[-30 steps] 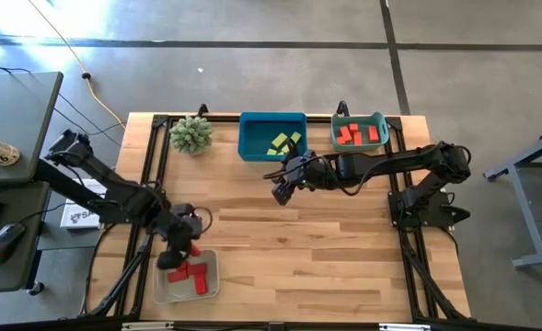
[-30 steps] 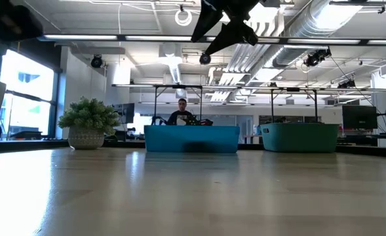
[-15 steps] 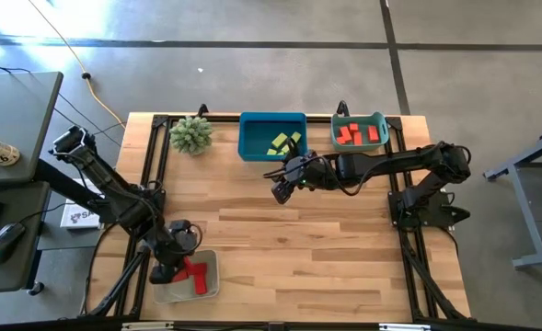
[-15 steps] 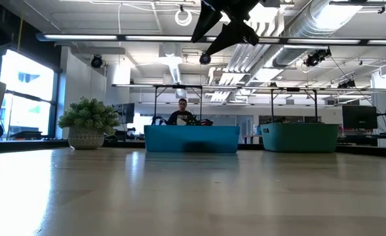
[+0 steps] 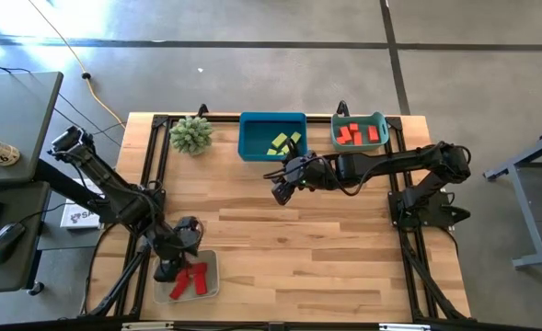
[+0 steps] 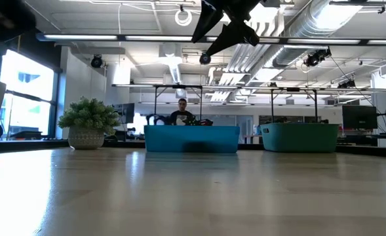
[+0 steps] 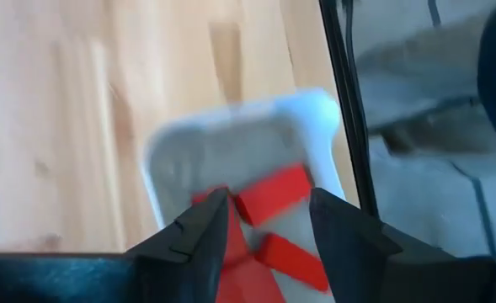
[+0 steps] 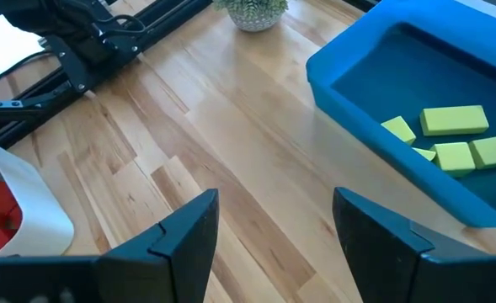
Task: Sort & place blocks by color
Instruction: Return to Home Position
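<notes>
At the desk's 7 o'clock corner, the left gripper, fingers parted and empty, hovers over the gray tray holding red blocks. At 12 o'clock, yellow-green blocks lie in the blue bin. The right gripper, wide and empty, hangs near it. Orange blocks fill the teal bin at 1 o'clock.

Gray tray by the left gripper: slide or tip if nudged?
Likely slides rather than tips: the gray tray looks low and wide, flat on the smooth table. Probably light, with thin walls and only a few red blocks inside. Those lie loose, so they may shift. The left gripper hovers open above it.
</notes>
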